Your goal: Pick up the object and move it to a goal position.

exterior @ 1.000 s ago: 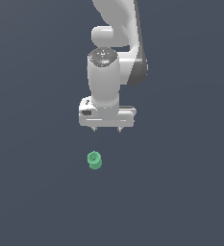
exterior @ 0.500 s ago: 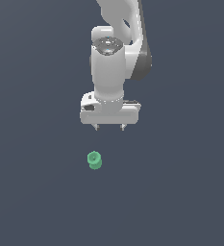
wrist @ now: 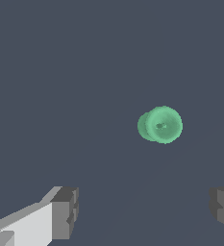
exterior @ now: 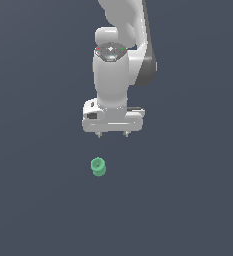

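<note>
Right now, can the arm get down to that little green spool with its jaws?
Probably yes. The green spool sits alone on the bare surface, nothing beside it, and the gripper hangs above with jaws spread wider than the spool.

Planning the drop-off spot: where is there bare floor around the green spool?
The green spool is the only item on the dark surface, so it is bare all round. The one crowded spot is just above the spool in the exterior view, where the open hand hovers.

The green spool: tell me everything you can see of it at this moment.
The green spool is small, matte and hourglass-shaped: two flared ends, a narrower waist, and a dark hollow in the end facing the wrist camera. It rests alone on the dark grey floor, touching nothing else. The white end effector hangs above it with fingers apart, not in contact.
</note>
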Available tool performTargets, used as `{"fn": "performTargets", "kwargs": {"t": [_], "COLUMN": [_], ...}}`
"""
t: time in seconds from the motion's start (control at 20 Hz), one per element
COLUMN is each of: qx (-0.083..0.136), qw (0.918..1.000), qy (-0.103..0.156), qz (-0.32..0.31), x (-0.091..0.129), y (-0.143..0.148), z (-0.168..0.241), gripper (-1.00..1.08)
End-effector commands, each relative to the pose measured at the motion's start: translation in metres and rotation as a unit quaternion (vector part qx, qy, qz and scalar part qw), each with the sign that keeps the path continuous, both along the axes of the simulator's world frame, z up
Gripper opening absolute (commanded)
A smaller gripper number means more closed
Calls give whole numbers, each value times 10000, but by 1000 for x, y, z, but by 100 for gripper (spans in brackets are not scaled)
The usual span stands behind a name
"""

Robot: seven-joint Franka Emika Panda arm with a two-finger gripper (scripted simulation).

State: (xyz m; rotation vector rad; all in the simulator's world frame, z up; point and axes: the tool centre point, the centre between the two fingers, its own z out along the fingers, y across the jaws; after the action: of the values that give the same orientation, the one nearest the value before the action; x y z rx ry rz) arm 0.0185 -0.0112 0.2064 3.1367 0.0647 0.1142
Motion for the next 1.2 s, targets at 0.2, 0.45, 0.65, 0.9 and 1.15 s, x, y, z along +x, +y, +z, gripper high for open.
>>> {"fn": "performTargets", "kwargs": {"t": [0.2, 0.45, 0.65, 0.9, 1.15], "qx": [-51, -95, -121, -135, -131], "qw": [9990, 9952, 9893, 9788, 9672], "qy": [56, 121, 179, 247, 298], "qz": [442, 962, 1442, 2031, 2521], "x": [10, 21, 31, 41, 49], "y": [-9, -19, -29, -42, -54], "z": [-14, -30, -47, -68, -87], "gripper": [100, 100, 100, 100, 100]}}
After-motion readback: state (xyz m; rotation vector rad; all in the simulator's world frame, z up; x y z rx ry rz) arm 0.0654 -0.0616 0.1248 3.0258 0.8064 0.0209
